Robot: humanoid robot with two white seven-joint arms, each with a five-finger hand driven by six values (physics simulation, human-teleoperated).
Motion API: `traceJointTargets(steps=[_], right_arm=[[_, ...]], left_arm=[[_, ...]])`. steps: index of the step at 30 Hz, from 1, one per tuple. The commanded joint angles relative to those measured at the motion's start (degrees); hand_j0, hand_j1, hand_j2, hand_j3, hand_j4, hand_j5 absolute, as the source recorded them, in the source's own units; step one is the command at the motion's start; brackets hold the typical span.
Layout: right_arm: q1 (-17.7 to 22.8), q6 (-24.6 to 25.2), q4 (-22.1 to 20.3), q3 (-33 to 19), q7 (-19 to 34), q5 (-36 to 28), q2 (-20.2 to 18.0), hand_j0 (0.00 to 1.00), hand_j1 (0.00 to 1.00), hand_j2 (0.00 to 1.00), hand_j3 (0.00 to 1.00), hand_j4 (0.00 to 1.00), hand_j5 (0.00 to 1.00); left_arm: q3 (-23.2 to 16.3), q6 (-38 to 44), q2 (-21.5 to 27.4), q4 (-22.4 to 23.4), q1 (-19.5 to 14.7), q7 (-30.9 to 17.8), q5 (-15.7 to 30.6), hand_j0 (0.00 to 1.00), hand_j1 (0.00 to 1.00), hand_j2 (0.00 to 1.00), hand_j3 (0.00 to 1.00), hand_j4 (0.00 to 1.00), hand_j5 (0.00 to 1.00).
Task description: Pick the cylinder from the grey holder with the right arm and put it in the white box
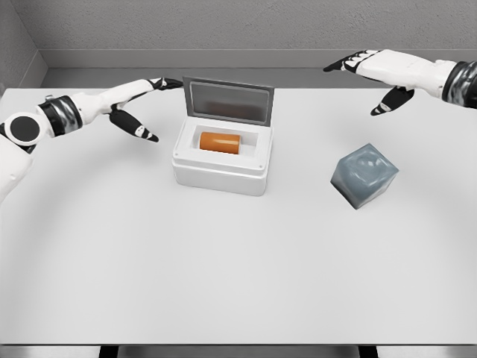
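Table [223, 283]: white, bare across its near half.
Grey holder [364, 174]: right of the white box and well apart from it, a tilted cube-like block resting on the table.
White box [222, 158]: left of the middle of the table, lid [228, 101] standing upright at its back edge.
Cylinder [220, 142]: orange, lying on its side inside the white box (in its recess).
Left hand [141, 104]: left of the white box, near the lid's corner, fingers spread and holding nothing.
Right hand [376, 71]: beyond the grey holder, right of the white box and raised above the table, fingers extended and spread, thumb hanging down, empty.
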Motion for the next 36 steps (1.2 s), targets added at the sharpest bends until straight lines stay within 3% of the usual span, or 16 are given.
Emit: traceJointTargets(steps=[1,4,9,17,29,36], right_arm=[[0.00,0.17,-0.02,-0.07,-0.03,-0.35,-0.09,1.00,1.00,1.00,1.00,1.00,1.00],[-0.17,0.17,-0.02,0.02,-0.03,-0.35,-0.18,1.00,1.00,1.00,1.00,1.00,1.00],[-0.26,0.17,-0.02,0.11,-0.03,-0.35,-0.18,1.00,1.00,1.00,1.00,1.00,1.00],[-0.18,0.17,-0.02,0.11,-0.03,-0.35,-0.09,1.00,1.00,1.00,1.00,1.00,1.00],[-0.70,0.17,-0.10,0.72,-0.03,-0.35,-0.09,1.00,1.00,1.00,1.00,1.00,1.00],[-0.70,0.17,-0.28,0.72,-0.03,-0.35,-0.18,1.00,1.00,1.00,1.00,1.00,1.00]], left_arm=[[0.15,0.11,0.18,-0.21,0.00,0.03,0.48,1.00,1.00,1.00,1.00,1.00,1.00],[0.15,0.11,0.09,-0.39,-0.53,-0.06,0.31,1.00,1.00,1.00,1.00,1.00,1.00],[0.15,0.11,0.18,-5.22,-0.70,-0.24,-0.04,1.00,1.00,1.00,1.00,1.00,1.00],[0.15,0.11,2.11,-8.47,-0.09,-0.24,-0.13,1.00,1.00,1.00,1.00,1.00,1.00],[0.33,0.11,6.42,-8.65,-0.70,-0.06,0.31,1.00,1.00,1.00,1.00,1.00,1.00],[0.24,0.11,7.30,-8.39,1.67,-0.06,0.04,1.00,1.00,1.00,1.00,1.00,1.00]])
